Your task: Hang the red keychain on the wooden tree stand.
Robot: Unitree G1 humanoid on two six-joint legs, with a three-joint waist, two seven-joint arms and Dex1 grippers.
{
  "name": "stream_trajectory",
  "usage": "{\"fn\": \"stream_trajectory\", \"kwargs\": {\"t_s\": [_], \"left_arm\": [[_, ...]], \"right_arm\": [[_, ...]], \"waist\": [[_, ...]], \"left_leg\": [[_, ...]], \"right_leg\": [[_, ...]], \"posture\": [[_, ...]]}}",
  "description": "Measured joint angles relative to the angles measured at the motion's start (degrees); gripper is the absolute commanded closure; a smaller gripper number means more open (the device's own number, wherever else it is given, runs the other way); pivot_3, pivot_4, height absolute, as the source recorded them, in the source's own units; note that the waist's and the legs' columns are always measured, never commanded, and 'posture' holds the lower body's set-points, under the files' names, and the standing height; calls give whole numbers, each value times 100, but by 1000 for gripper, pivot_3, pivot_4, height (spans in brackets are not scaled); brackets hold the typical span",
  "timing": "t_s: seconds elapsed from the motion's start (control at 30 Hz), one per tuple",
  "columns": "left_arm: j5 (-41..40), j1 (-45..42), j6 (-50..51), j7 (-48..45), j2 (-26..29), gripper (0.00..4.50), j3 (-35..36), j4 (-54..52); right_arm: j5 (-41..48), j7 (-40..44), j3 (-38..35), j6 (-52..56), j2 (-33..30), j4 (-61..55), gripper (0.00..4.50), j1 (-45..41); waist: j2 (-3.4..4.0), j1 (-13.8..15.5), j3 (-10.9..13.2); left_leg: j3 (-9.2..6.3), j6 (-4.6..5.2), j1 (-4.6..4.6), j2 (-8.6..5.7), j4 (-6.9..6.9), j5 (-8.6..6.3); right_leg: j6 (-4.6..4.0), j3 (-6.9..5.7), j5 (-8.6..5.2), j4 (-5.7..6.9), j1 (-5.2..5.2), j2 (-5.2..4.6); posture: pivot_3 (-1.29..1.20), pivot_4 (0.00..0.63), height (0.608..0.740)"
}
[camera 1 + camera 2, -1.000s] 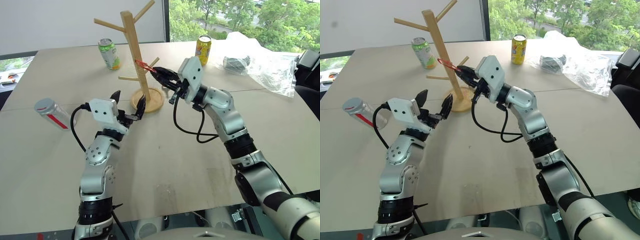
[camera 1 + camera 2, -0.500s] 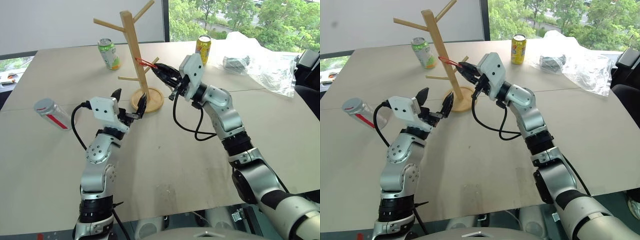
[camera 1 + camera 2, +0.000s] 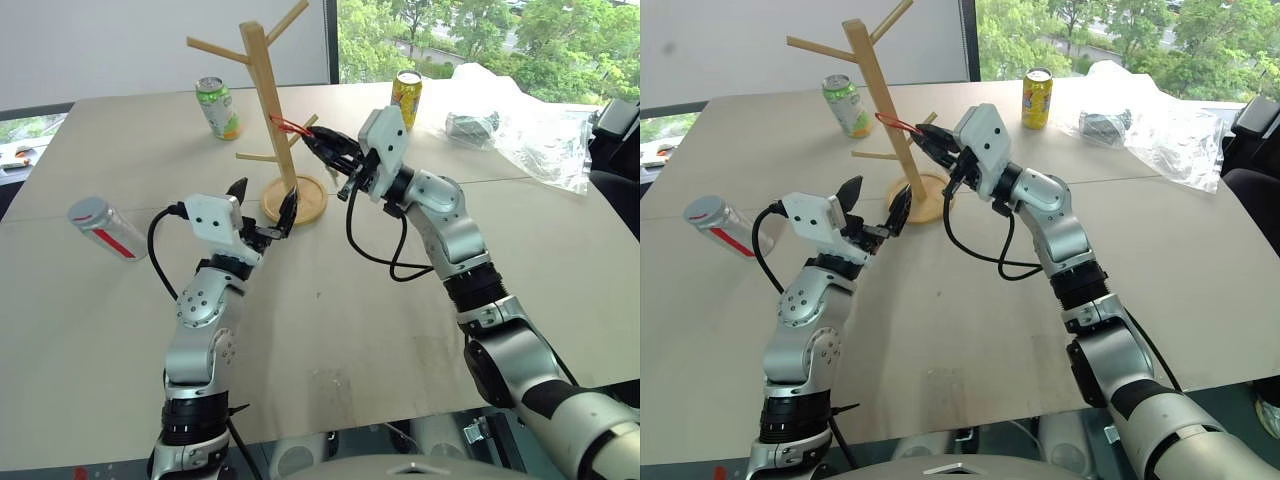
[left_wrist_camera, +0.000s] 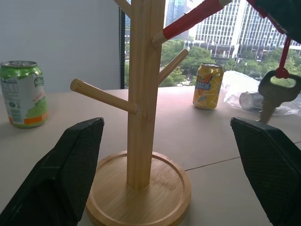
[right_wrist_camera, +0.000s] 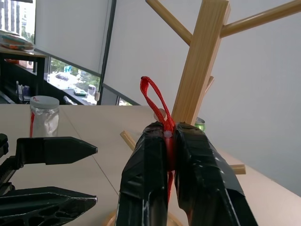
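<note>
The wooden tree stand (image 3: 270, 110) stands upright on its round base mid-table. My right gripper (image 3: 318, 143) is shut on the red keychain (image 3: 290, 127) and holds it in the air just right of the post. The red loop (image 5: 151, 96) sticks out past the fingertips and reaches the post beside a short angled peg; I cannot tell whether it is around the peg. A small key (image 4: 275, 92) dangles below the strap. My left gripper (image 3: 265, 190) hovers open just in front of the stand's base (image 4: 141, 197), holding nothing.
A green can (image 3: 218, 107) stands behind the stand on the left, and a yellow can (image 3: 406, 98) at the back right. A clear jar with a red stripe (image 3: 103, 228) stands at the left. Crumpled clear plastic (image 3: 520, 130) covers the far right corner.
</note>
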Motion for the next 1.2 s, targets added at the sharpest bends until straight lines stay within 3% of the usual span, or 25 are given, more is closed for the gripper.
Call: {"fn": "stream_trajectory", "kwargs": {"t_s": [1.2], "left_arm": [[13, -20, -9, 14, -2, 0, -124, 0]], "right_arm": [[-90, -225, -156, -127, 253, 1109, 4455, -355]], "waist": [[1, -7, 2]], "left_leg": [[1, 0, 0, 0, -5, 0]], "right_leg": [[-2, 0, -1, 0, -3, -2]], "posture": [[0, 150, 740]]}}
